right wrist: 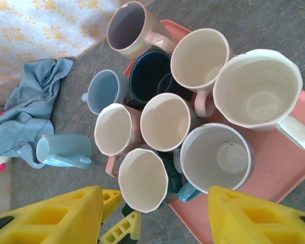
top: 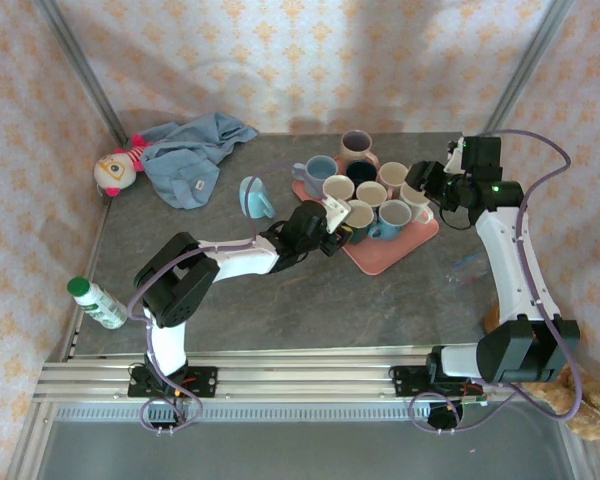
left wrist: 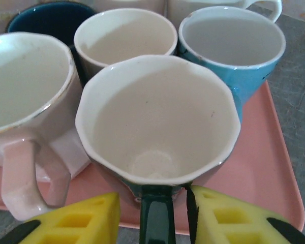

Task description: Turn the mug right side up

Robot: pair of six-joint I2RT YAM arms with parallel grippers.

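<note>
Looking in, I see my left gripper [left wrist: 153,206] open around the green mug [left wrist: 157,117] handle; my right gripper [right wrist: 155,203] hangs open too.

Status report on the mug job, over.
Left gripper open astride handle of green mug, upright on tray. Right gripper open over tray. Blue mug lies sideways off tray.
</note>
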